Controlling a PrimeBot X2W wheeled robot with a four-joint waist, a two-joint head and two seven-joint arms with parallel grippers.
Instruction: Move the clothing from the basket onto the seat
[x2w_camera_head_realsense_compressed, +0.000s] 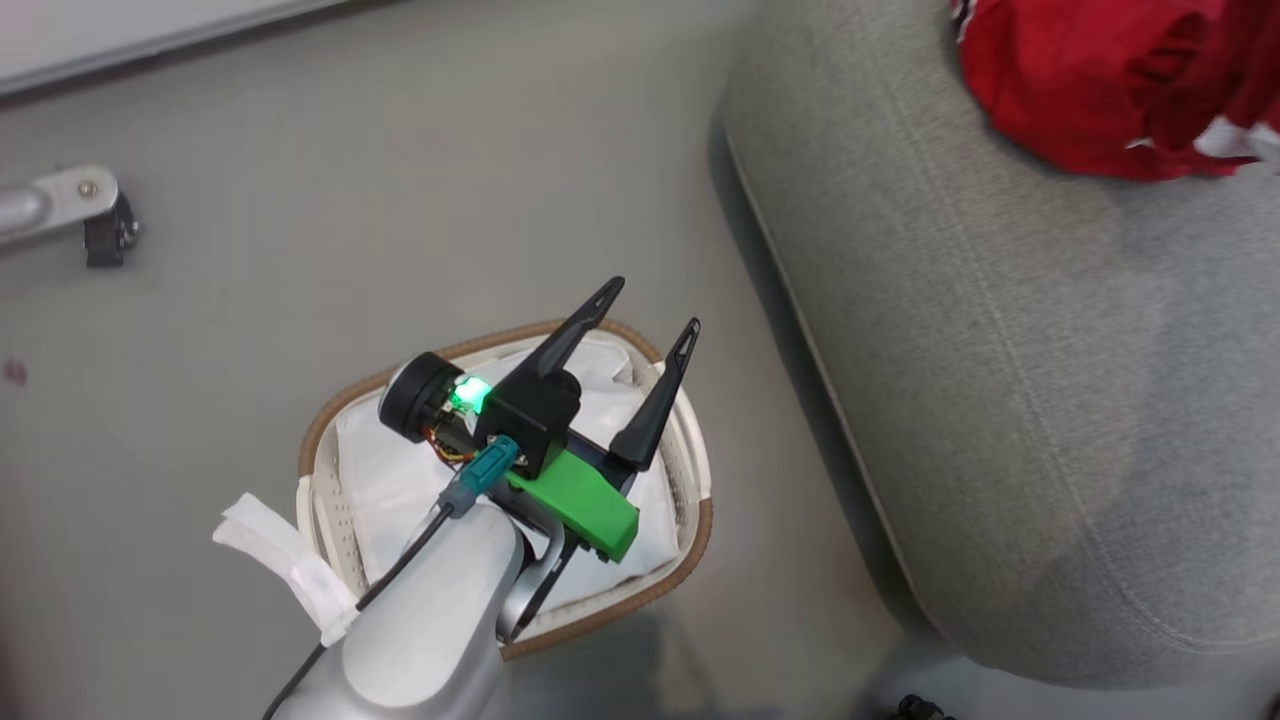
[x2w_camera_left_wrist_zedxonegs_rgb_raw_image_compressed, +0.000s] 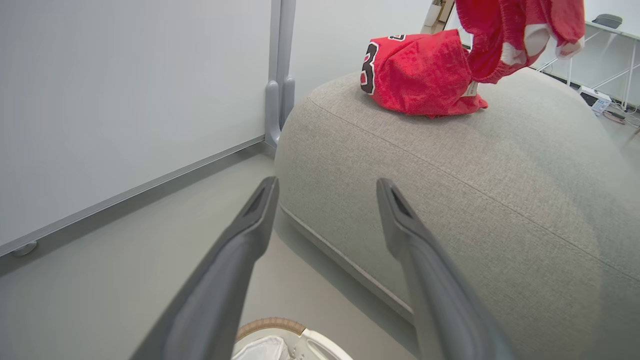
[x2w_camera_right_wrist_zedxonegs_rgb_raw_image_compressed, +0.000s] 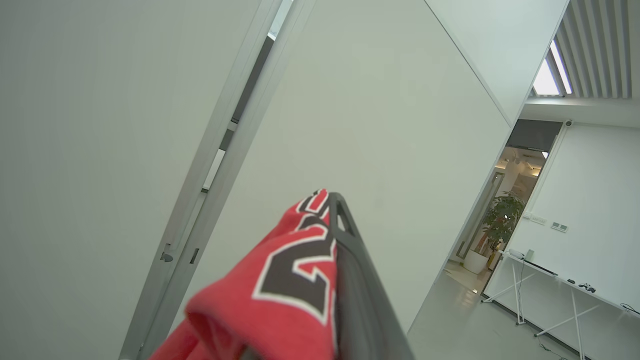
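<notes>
L claw (x2w_camera_head_realsense_compressed: 653, 305) wide over basket (x2w_camera_head_realsense_compressed: 322, 500) rim, R claw (x2w_camera_right_wrist_zedxonegs_rgb_raw_image_compressed: 330, 200) gripping jersey (x2w_camera_right_wrist_zedxonegs_rgb_raw_image_compressed: 285, 295), floor (x2w_camera_head_realsense_compressed: 770, 560) gap btwn basket & seat (x2w_camera_head_realsense_compressed: 1000, 400) edge

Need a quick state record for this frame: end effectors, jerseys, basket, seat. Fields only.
left end effector: open, empty, above the basket
right end effector: shut on the held jersey
held jersey: hangs over the seat, by the other jersey; contact unclear
jersey on seat: crumpled heap, number showing
basket: on the floor beside the seat; white liner visible, no red in the part that shows
task status: one jersey down, second not yet released
</notes>
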